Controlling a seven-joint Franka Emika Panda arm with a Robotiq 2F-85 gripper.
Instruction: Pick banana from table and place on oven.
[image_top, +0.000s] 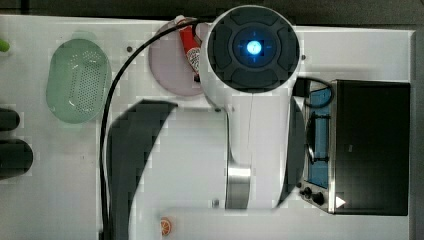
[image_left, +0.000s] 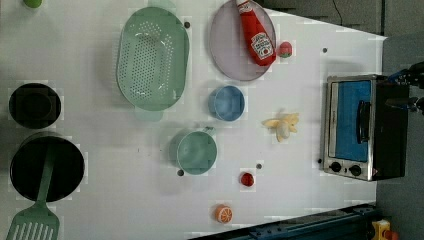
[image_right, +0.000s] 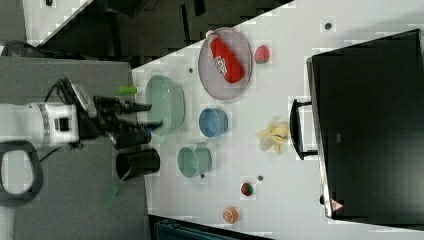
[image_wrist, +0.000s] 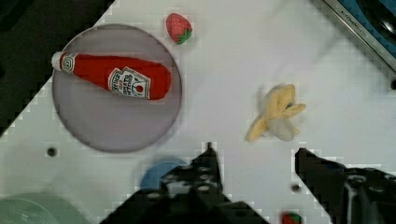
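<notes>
The pale-yellow banana (image_left: 285, 126) lies partly peeled on the white table (image_left: 310, 75), a short way in front of the oven (image_left: 362, 127) door. The oven's black top (image_right: 372, 125) is bare. In the right view my gripper (image_right: 150, 115) hangs well off the tabletop, far from the banana (image_right: 273, 136), its two dark fingers spread. In the wrist view the banana (image_wrist: 275, 119) lies just beyond the gap between the fingers (image_wrist: 208, 163), untouched. The gripper (image_wrist: 257, 158) is open with nothing in it. In the top view the arm's body hides the banana.
A red ketchup bottle (image_left: 257, 35) lies on a pinkish plate (image_left: 230, 55), with a strawberry (image_left: 285, 49) beside it. A blue bowl (image_left: 226, 102), green cup (image_left: 196, 151), green colander (image_left: 151, 57), orange slice (image_left: 223, 213) and black pots (image_left: 45, 167) stand farther from the oven.
</notes>
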